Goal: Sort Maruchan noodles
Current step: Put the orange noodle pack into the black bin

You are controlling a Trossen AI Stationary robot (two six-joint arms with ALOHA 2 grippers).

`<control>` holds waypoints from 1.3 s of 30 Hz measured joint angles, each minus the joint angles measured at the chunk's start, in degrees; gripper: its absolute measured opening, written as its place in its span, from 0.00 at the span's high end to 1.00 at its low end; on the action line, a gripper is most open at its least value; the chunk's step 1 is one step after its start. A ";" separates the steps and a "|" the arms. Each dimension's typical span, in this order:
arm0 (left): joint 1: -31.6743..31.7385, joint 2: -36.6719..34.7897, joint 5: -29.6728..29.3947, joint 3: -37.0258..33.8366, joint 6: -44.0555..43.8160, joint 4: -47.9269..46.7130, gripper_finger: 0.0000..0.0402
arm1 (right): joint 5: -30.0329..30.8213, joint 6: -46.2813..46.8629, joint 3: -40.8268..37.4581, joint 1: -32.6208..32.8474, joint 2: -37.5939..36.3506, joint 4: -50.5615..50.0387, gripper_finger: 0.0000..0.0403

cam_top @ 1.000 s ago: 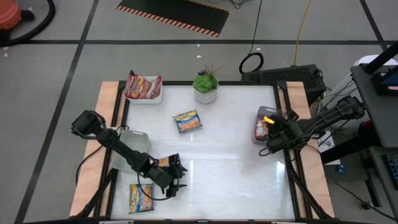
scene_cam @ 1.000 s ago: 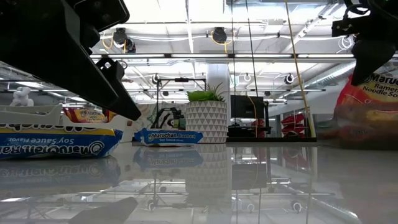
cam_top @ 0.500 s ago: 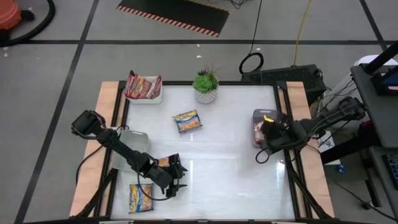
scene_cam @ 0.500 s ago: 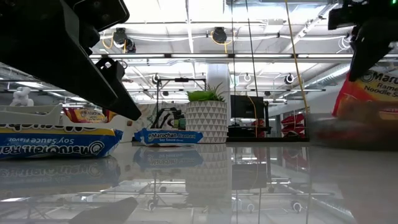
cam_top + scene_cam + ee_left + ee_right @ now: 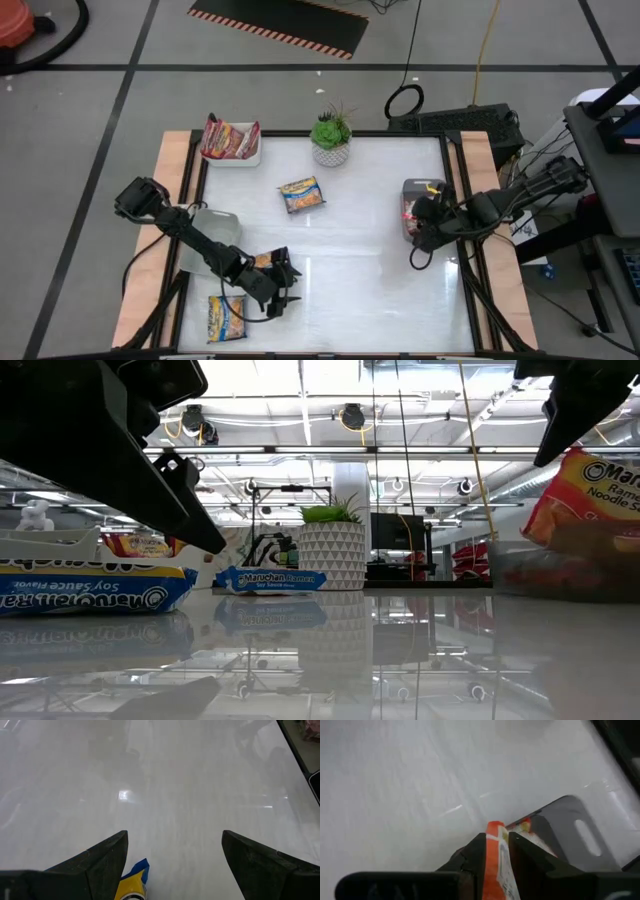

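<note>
My right gripper (image 5: 496, 840) hangs over the grey tray (image 5: 412, 190) at the table's right side, shut on an orange-red Maruchan packet (image 5: 588, 485). More packets lie in that tray. My left gripper (image 5: 281, 291) waits open near the front left, with nothing between its fingers. A blue-and-yellow packet (image 5: 226, 318) lies flat beside it, and its corner (image 5: 135, 880) shows by one finger. Another blue-and-yellow packet (image 5: 300, 194) lies flat mid-table. Dark red packets (image 5: 228, 138) lean in a white tray (image 5: 250, 157) at the far left. My right gripper pinches the orange-red packet by one edge (image 5: 495, 832) between its two fingers. The fingers slant steeply down from above. The packet hangs tilted below them above the grey tray (image 5: 560, 572). Whether its lower end clears the tray's contents, I cannot tell.
A potted plant (image 5: 331, 138) in a white patterned pot stands at the far edge, mid-table. A pale tray (image 5: 212, 235) sits under my left arm at the left side. Wooden rails border the table's left and right sides. The middle of the white tabletop is bare.
My right gripper has risen a little and tipped more steeply downward, rolling somewhat, while staying shut on the orange-red packet. The packet now hangs higher over the grey tray than before.
</note>
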 joint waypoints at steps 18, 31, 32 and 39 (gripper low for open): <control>-0.02 0.00 0.00 0.00 0.20 0.01 0.19 | 5.90 1.40 -0.01 -0.02 0.00 -1.32 0.81; 1.75 0.00 0.00 0.00 -2.64 -6.77 0.19 | 4.36 -27.98 -2.49 0.02 3.48 56.95 0.81; 2.00 0.00 -0.02 0.00 -3.11 -7.69 0.19 | 2.77 -29.55 -2.74 0.02 4.65 60.25 0.81; 2.41 -1.50 -0.20 0.04 -3.74 -13.16 0.19 | -4.95 -36.19 -2.98 -1.43 12.27 70.62 0.81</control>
